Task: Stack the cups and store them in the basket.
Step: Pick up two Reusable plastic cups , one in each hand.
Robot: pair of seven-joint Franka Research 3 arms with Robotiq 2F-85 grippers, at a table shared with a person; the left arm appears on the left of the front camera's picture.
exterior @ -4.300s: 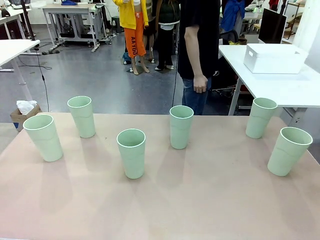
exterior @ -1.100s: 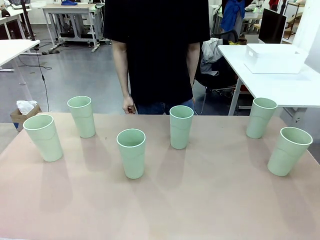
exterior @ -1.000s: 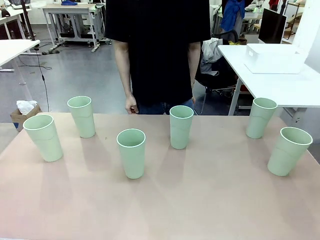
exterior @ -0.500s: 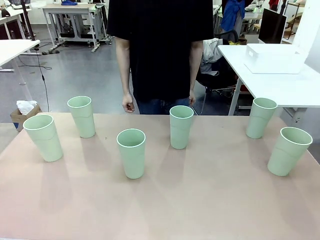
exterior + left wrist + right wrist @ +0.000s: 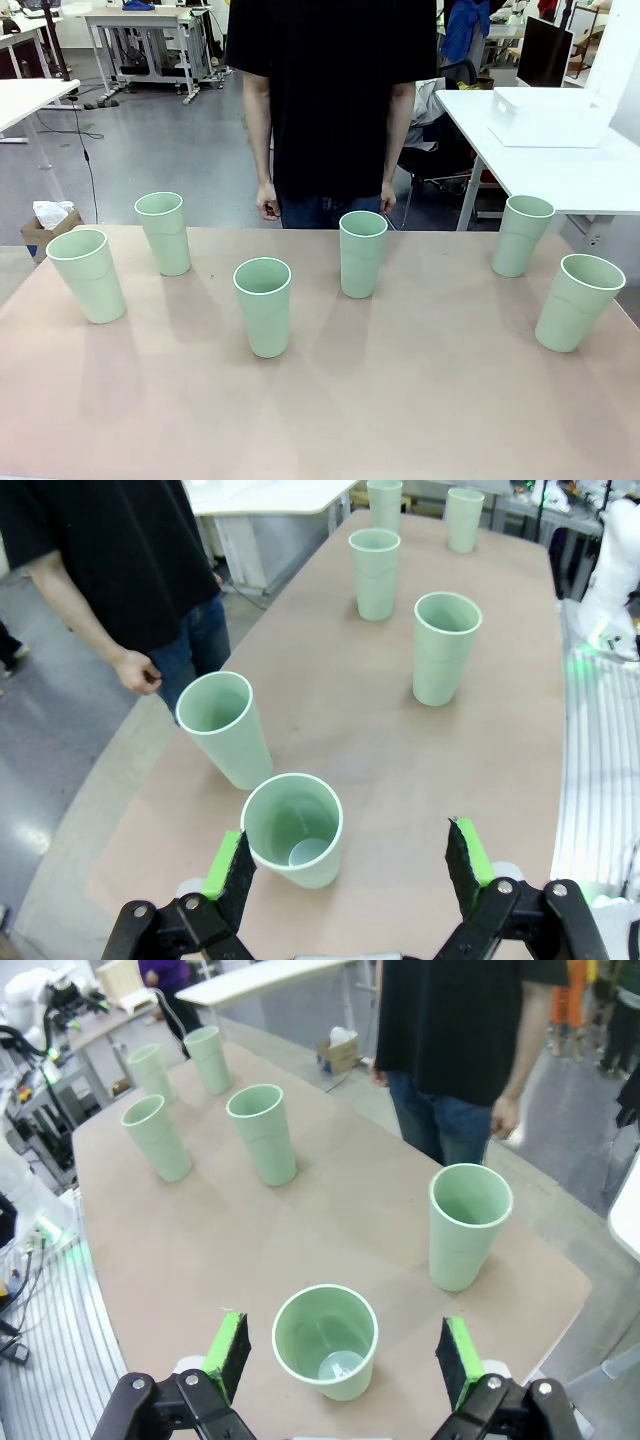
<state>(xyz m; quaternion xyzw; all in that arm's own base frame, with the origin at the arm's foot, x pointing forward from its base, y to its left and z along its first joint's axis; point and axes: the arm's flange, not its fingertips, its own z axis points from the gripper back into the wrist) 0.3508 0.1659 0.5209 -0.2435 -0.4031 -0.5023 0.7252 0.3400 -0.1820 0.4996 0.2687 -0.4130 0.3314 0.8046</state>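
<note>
Six cups (image 5: 264, 307) stand upright and apart on the pinkish table (image 5: 420, 400), none nested in another. They run from the left-end cup (image 5: 87, 275) by the left edge to the right-end cup (image 5: 578, 302) by the right edge, with the others strung between them toward the far edge. The basket (image 5: 548, 117) sits on a white side table (image 5: 570, 185) beyond the far right corner, well apart from every cup.

A person (image 5: 330, 100) in a black shirt stands at the far edge, arms hanging straight down, hands (image 5: 267, 204) loosely curled at thigh level and touching nothing.

The left gripper (image 5: 348, 855) hangs above the near left corner, pointing slantwise across the table with its jaws spread wide and nothing between them. The left-end cup (image 5: 292, 828) sits below it, closer to one green pad than the other. The right gripper (image 5: 342, 1352) is posed the same way over the near right corner, jaws wide and empty, with the right-end cup (image 5: 325, 1340) seen roughly midway between its pads, farther down.
</note>
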